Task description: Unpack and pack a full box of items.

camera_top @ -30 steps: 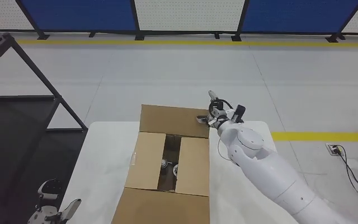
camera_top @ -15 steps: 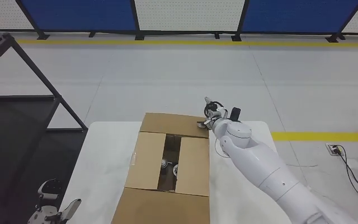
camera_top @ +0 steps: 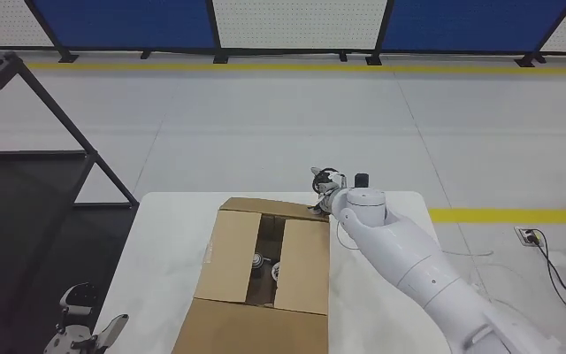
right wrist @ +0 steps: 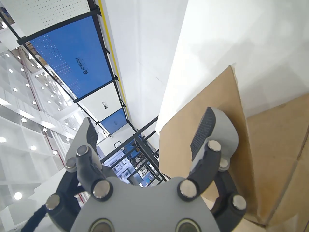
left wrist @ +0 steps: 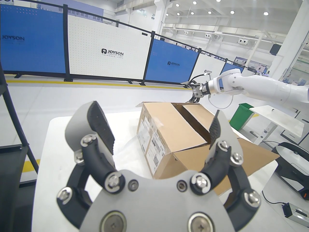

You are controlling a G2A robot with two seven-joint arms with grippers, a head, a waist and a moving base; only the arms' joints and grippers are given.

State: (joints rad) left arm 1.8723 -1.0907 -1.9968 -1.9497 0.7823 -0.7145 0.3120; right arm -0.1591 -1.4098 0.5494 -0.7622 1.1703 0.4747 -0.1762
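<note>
The cardboard box (camera_top: 256, 274) sat on the table (camera_top: 168, 239), its far flap (camera_top: 270, 208) tilted, with the right gripper (right wrist: 148, 117) spread open and empty at that flap's edge. Pushing without a grip might slide the box or let the flap spring up. The left gripper (left wrist: 156, 112), likewise spread, hung well apart from the box.

a white table (camera_top: 164, 257) with rounded corners carries one brown cardboard box (camera_top: 265, 265), with bare white surface on both sides of it. the box's two long top flaps lie nearly shut, a dark gap between them. a bit of clear film (left wrist: 144, 143) lies crumpled on the table against the box's labelled side.
</note>
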